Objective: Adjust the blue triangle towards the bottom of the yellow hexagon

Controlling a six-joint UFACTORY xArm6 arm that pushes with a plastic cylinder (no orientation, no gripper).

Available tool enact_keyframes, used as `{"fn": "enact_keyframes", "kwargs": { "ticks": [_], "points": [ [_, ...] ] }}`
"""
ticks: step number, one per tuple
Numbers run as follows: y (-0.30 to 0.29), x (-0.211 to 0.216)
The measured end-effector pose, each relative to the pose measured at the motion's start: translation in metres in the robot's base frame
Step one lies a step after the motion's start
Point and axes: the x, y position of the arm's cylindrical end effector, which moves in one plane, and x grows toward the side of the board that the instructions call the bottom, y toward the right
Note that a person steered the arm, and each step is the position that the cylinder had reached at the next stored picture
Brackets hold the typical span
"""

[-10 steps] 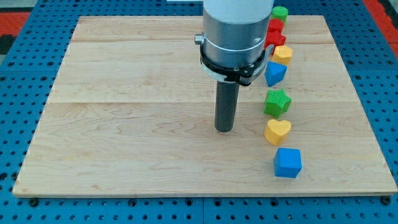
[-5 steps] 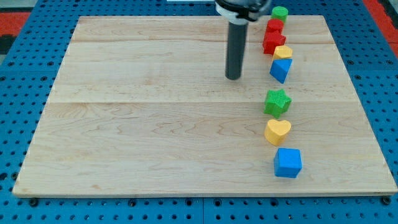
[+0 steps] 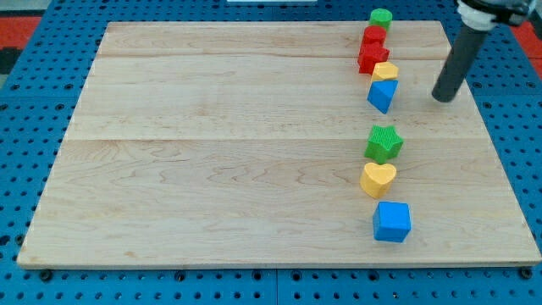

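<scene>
Nearest view's bottom: blue cube (image 3: 391,222), then yellow heart (image 3: 378,179), green star (image 3: 383,143). Farther up desk (image 3: 212,152): blue triangle (image 3: 383,93) touching yellow hexagon (image 3: 385,71) from below. My tip (image 3: 441,98) right of triangle, apart, grasping nothing.

My tip (image 3: 441,98) rests low at the view's upper right — rod leaning rightward toward its top.

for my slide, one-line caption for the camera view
My tip sits right of the blue triangle.
</scene>
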Motion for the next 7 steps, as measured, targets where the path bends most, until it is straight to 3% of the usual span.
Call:
{"fn": "enact_keyframes", "kwargs": {
  "ticks": [1,3,5,6,7],
  "points": [
    [-0.007,-0.038],
    [-0.044,-0.014],
    [-0.048,-0.018],
    [0.003,-0.013],
    [0.014,-0.009]
  ]
}}
